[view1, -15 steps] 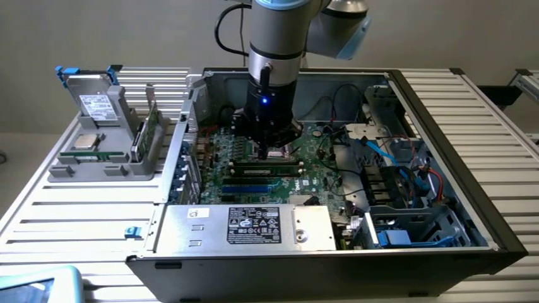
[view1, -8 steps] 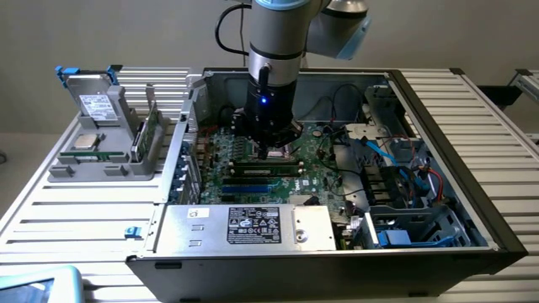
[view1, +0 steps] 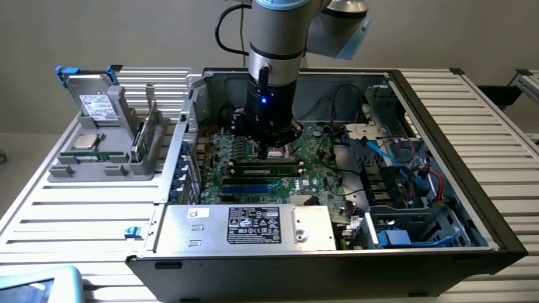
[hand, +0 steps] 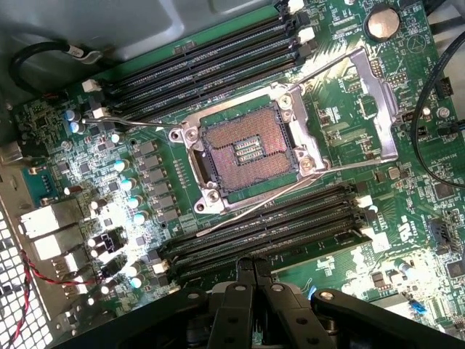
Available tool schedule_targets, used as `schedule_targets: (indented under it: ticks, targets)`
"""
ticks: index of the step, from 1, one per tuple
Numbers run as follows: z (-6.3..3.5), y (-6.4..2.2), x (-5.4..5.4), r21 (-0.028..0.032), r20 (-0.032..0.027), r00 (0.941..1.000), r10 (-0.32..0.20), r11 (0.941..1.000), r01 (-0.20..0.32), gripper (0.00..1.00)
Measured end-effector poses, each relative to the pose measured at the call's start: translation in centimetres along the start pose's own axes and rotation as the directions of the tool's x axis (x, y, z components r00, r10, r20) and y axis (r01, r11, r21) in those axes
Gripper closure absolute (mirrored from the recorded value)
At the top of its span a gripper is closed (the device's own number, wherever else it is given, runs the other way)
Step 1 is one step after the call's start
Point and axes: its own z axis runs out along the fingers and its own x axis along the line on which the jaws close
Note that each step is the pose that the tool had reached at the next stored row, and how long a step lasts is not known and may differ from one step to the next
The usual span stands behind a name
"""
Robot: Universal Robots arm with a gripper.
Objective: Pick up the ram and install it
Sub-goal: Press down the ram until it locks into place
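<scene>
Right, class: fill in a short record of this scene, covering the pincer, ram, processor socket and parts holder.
pincer: shut, low over the motherboard slots
ram: green stick lying along a slot just below the pincer; full seating cannot be told
processor socket: open, empty
parts holder: outside the case, on the exterior view's left, carrying a labelled drive
</scene>
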Motion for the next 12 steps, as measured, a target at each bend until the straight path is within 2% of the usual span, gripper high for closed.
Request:
schedule_targets:
  ticks: [12]
  targets:
    - [0.0,0.0,0.0,-0.0012,0.0002,0.9998,0.018,0.9998,-0.018,0.89]
